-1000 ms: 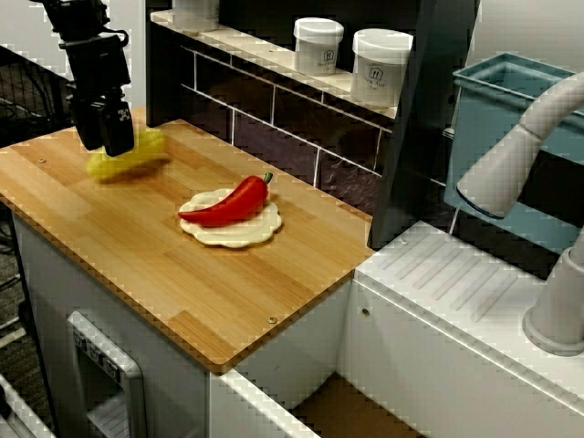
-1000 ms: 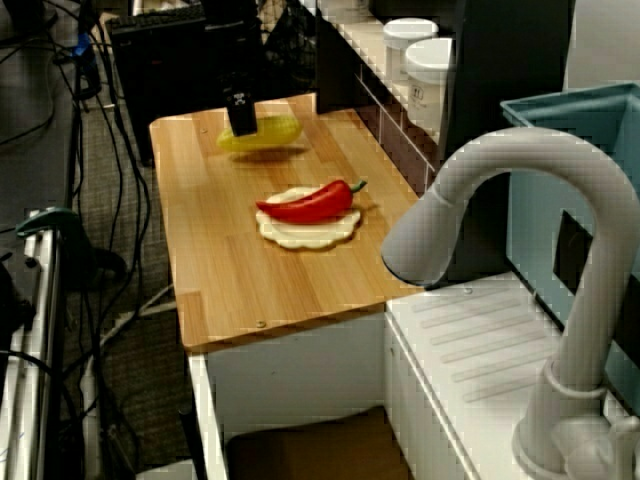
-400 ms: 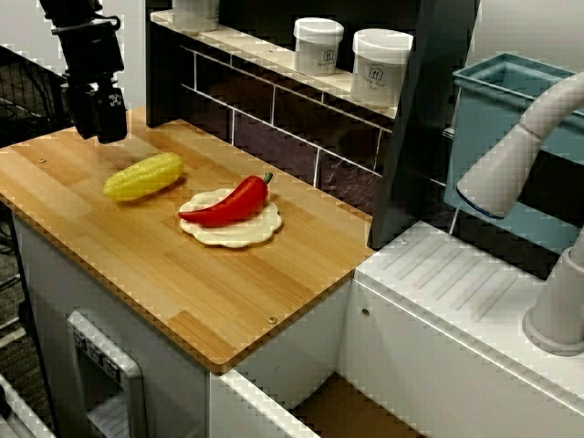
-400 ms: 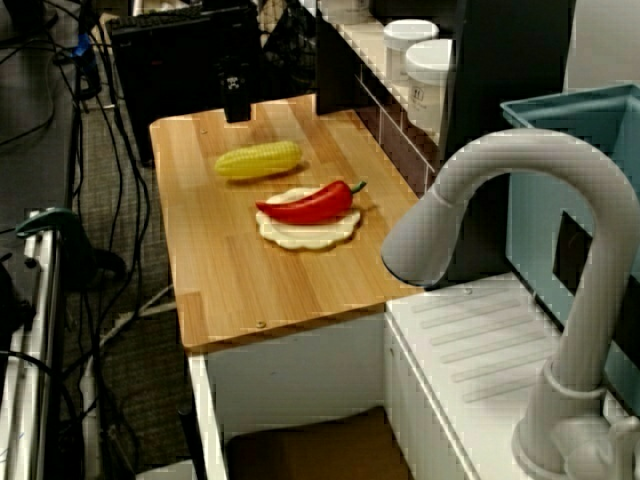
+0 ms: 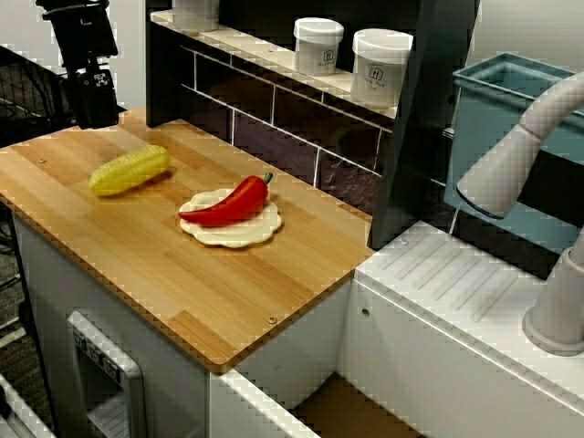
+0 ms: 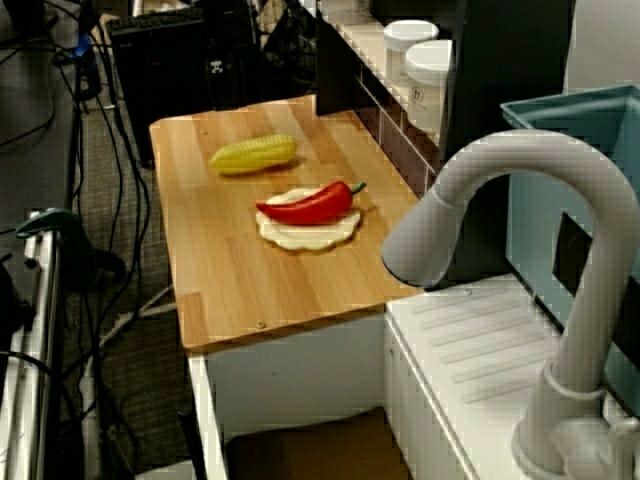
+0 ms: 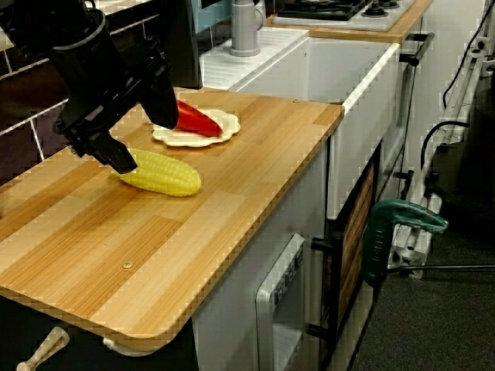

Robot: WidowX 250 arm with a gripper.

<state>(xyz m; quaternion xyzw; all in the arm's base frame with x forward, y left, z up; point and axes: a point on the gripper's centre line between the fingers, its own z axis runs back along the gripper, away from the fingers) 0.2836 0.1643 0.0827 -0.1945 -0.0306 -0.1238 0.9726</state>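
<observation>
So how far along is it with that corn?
Done: the corn lies loose on the wooden counter, and the red pepper sits on the plate. In hand: nothing; the hand hangs open above the counter's far edge, clear of the corn. Left, if anything: the corn is beside the plate, not on it.

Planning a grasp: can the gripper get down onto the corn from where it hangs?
Probably yes. The gripper hovers open just beyond the corn, which lies bare on the counter; the pepper on its plate sits apart, off to one side.
</observation>
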